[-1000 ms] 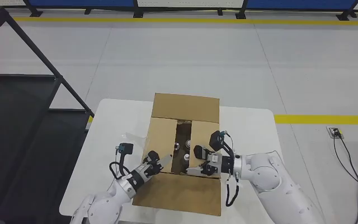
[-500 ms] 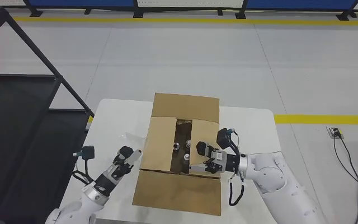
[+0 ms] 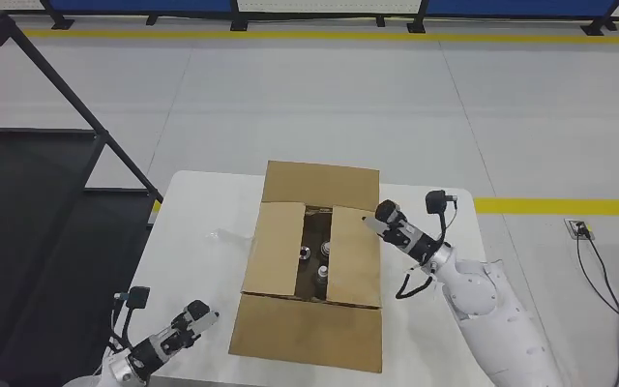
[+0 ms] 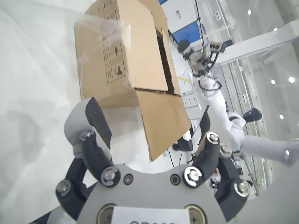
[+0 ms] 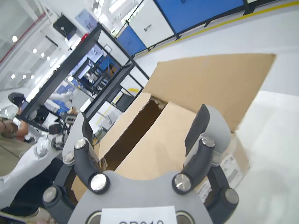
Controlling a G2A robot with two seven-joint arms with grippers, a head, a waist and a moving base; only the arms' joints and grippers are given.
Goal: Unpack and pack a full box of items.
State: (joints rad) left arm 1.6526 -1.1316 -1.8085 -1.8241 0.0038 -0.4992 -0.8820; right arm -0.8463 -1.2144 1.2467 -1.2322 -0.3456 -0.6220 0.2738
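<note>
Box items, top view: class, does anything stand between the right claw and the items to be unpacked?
Yes. The right flap lies folded over the box, between the right claw and the items. With the left flap it leaves only a narrow slot.

You've got a white table (image 3: 189,281), w/ a black metal rack (image 3: 48,252) just off its left side. Yellow floor line (image 3: 551,205) runs off to the rt; blue panels (image 5: 201,1) at the back.
</note>
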